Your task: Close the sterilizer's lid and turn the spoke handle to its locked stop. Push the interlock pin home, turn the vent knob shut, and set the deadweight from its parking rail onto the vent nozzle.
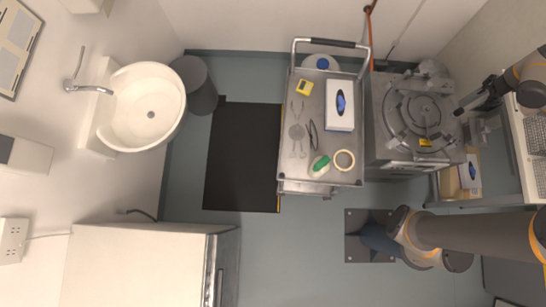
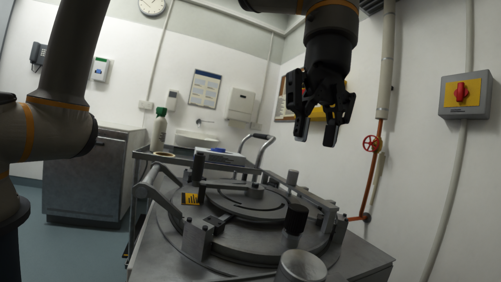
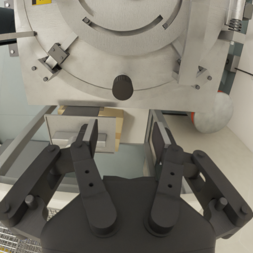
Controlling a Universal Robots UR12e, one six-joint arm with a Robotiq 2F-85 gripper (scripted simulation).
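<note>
The sterilizer stands right of the cart, its round lid lying flat and closed. The spoke handle rises from the lid's hub with its black grip upright. The black vent knob stands at the lid's rim. A round steel deadweight sits at the sterilizer's near corner. My gripper hangs high above the lid's far right side, past the sterilizer's edge, open and empty. I can make out the interlock pin.
A steel cart with a tissue box, tape roll and tools stands against the sterilizer's left side. A red valve and orange pipe run down the wall beside my gripper. A small shelf with a cardboard box lies below me.
</note>
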